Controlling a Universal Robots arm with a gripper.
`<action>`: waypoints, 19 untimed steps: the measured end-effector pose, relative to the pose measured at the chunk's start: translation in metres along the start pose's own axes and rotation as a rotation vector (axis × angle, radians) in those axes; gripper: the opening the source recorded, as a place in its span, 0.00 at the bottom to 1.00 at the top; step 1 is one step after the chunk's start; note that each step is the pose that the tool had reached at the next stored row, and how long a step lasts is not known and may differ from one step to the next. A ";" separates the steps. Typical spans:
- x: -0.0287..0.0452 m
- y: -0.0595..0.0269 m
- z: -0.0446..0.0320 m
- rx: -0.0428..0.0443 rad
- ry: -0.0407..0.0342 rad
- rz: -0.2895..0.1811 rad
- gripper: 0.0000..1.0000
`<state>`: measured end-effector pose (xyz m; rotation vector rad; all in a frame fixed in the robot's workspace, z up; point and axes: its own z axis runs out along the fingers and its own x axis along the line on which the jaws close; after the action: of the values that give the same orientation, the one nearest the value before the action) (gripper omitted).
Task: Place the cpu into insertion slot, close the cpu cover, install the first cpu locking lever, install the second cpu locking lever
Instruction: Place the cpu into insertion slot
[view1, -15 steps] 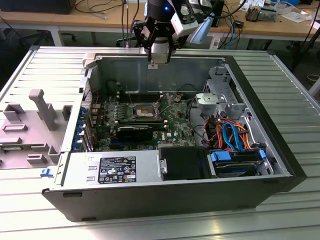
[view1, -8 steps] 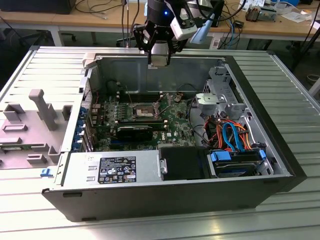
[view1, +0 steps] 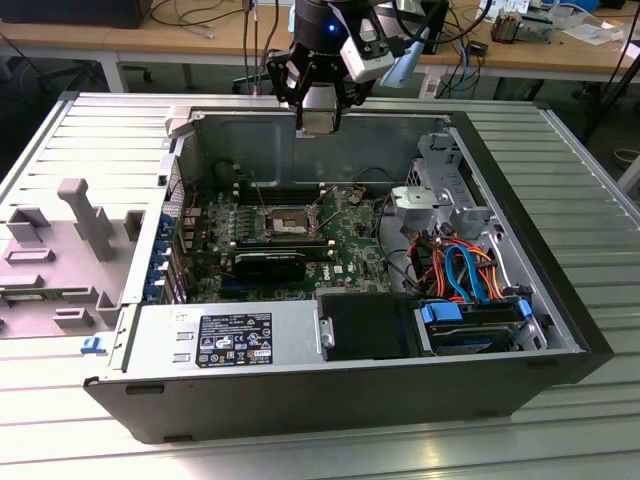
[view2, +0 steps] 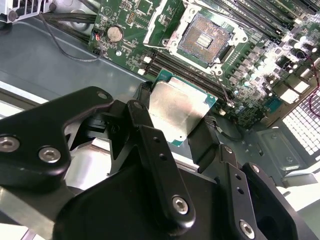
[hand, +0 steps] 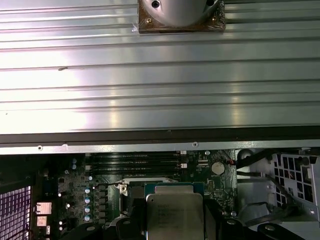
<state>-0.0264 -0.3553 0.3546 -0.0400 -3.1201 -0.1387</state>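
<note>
The jaws pinch the cpu (view2: 179, 112) by two opposite edges. The second wrist view shows its dull silver top and green rim, tilted, apart from the bare, gold-tinted insertion slot (view2: 207, 40). The exterior view shows the jaws high over the open computer case (view1: 560, 300), near its far wall, well clear of the motherboard (view1: 350, 250).

Open computer case (view1: 330, 400) on ribbed metal table (view1: 590, 150), orange and blue cables (view1: 462, 265) inside
</note>
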 end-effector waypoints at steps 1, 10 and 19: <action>0.0000 0.0000 0.0002 0.0000 0.0000 0.000 0.55; 0.0000 -0.0002 0.0013 0.0000 0.0000 0.000 0.55; -0.0001 -0.0005 0.0032 0.0000 0.0000 0.000 0.55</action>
<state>-0.0264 -0.3555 0.3513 -0.0401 -3.1201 -0.1387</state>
